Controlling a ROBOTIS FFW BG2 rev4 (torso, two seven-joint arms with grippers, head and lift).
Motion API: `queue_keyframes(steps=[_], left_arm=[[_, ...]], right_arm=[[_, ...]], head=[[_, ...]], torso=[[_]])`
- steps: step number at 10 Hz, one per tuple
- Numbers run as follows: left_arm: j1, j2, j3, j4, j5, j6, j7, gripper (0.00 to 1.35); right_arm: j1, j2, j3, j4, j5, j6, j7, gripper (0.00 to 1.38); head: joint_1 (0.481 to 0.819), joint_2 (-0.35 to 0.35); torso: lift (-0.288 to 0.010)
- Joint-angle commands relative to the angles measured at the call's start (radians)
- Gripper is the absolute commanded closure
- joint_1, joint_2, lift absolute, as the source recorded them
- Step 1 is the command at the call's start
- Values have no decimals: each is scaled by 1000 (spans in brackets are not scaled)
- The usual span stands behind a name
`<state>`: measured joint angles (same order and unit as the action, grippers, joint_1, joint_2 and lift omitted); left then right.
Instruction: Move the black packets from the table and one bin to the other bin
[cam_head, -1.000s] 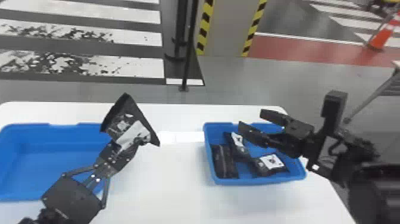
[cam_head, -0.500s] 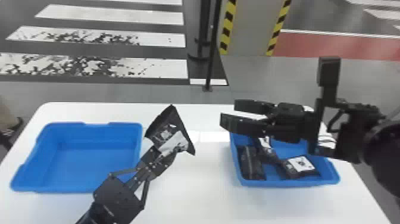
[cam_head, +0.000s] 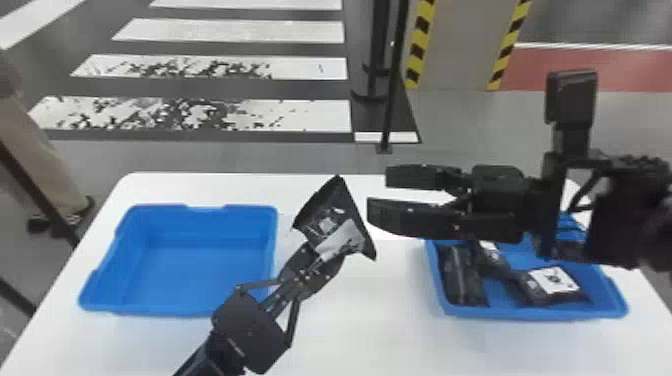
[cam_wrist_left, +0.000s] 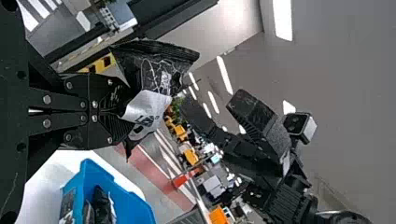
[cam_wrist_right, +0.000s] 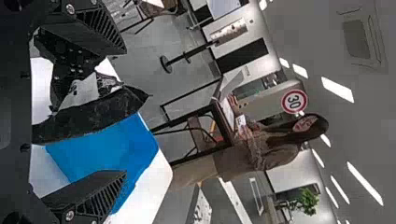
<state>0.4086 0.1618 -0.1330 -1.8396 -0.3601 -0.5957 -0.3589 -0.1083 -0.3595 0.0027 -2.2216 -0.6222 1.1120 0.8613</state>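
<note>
Pinching a crinkled black plastic packet with a silvery-white label (cam_head: 327, 222), the robot's left gripper (cam_head: 320, 262) has its flat black fingers clenched on the lower edge, and I can see the packet flare above them into a wedge with pointed corners. It is up over the smooth white table (cam_head: 370, 330), between the two bins. The right gripper (cam_head: 392, 194) stands with its blunt, blocky fingers parted and nothing between them; the right wrist view shows ridges cut into them. Below it, inside the right-hand shallow blue plastic bin (cam_head: 530, 315), lie more black packets: a long, glossy one (cam_head: 460, 275) by the side wall, one with a small pale patch (cam_head: 492, 257) and one with a squarish white label (cam_head: 552, 282). The left-hand blue plastic bin (cam_head: 175, 260) has rounded corners and a notched rim.
</note>
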Motion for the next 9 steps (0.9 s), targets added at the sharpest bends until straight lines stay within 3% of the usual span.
queue_keyframes(steps=[1, 2, 4, 6, 8, 9], left_arm=[[-4, 2, -27, 0, 33, -23, 6, 1210], [-11, 2, -43, 0, 49, -45, 12, 1210], [-18, 2, -56, 0, 59, -57, 15, 1210], [-26, 4, -64, 0, 59, -47, 15, 1210], [-28, 5, -66, 0, 59, -40, 15, 1210], [-28, 5, -66, 0, 57, -35, 15, 1210]], right_arm=[[-2, -1, 29, 36, -4, -10, 2, 160], [-5, -1, 39, 56, -8, -30, 8, 249], [-29, -4, 63, 95, -18, -86, 12, 682], [-51, -4, 85, 119, -28, -123, 13, 742], [-56, -4, 101, 137, -44, -143, 12, 1085], [-54, -4, 109, 159, -92, -152, 13, 1096]], head=[[695, -2], [695, -1], [695, -8], [695, -7], [695, -3], [695, 0]], torso=[[-110], [-110], [-110], [-110], [-110], [-110]])
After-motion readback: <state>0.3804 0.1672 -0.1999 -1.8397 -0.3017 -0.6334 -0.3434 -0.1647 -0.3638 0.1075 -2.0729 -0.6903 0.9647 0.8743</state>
